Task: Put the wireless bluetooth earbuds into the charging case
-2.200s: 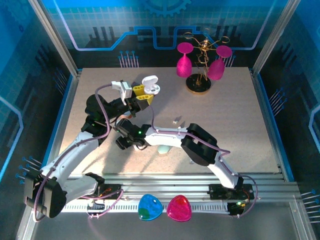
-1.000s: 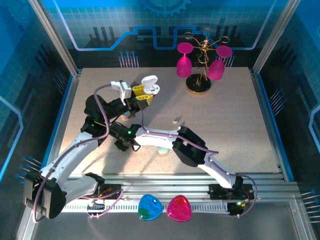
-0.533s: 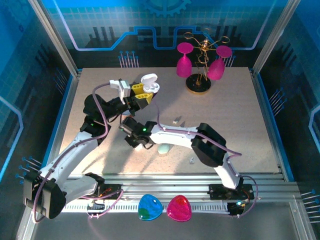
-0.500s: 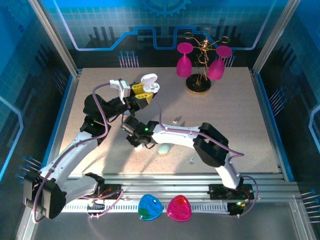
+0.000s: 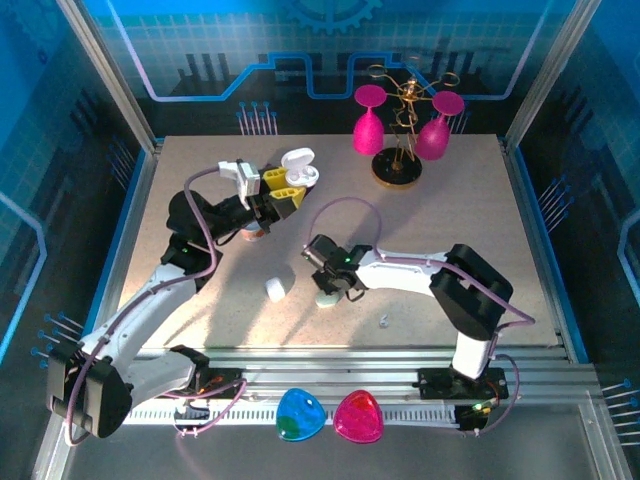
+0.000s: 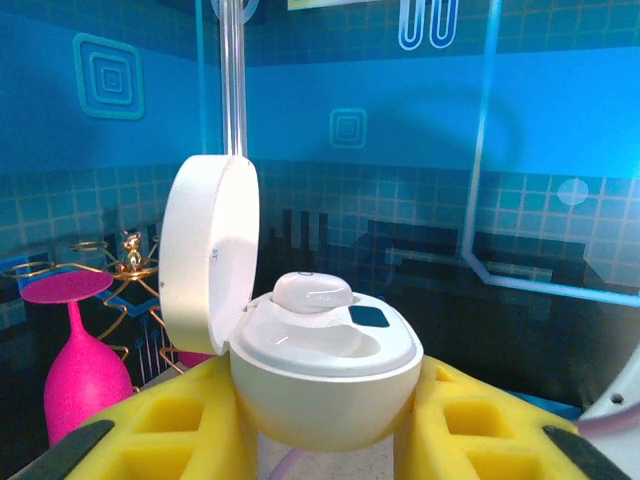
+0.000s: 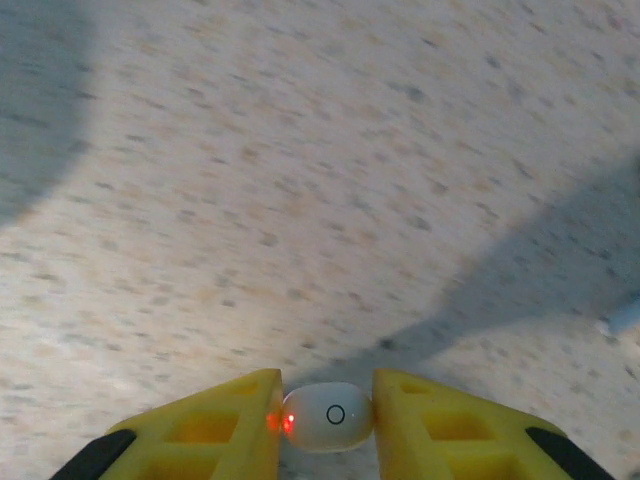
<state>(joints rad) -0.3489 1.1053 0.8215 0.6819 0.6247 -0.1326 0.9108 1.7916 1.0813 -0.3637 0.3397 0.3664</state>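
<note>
Top view: case [image 5: 300, 168], lid open, is clamped by left gripper [image 5: 288, 188], upper left of centre; right gripper [image 5: 316, 250] is seen mid-frame.
Left wrist: one earbud [image 6: 312, 291] is seated in the case.
Right wrist: second earbud [image 7: 326, 417] is pinched between yellow fingers [image 7: 225, 425], bottom centre.
</note>
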